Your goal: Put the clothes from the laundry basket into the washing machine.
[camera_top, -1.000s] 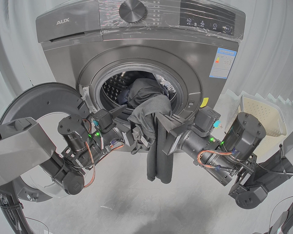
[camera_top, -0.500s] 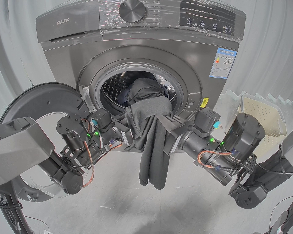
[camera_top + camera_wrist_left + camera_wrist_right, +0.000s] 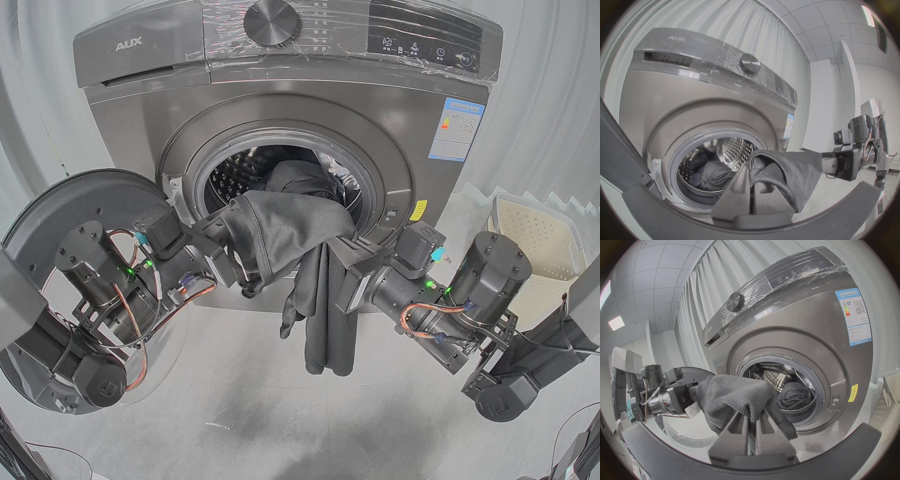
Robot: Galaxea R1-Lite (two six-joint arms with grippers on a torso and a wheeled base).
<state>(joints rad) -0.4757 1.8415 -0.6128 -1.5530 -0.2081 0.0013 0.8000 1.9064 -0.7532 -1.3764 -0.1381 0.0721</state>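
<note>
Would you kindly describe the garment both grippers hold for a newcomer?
Find the grey metal washing machine. Before its open drum, a dark grey fabric garment stretches between left gripper and right gripper; unlike the dark clothes inside, it dangles outside.

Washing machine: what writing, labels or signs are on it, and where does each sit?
Brand logo, top left of the washing machine front: a brand name, left unquoted.
Control panel, top right: icons and small characters, too small to read.
Blue and white label, right of the door opening: print too small to read.
Yellow sticker, by the opening's right rim: too small to read.
</note>
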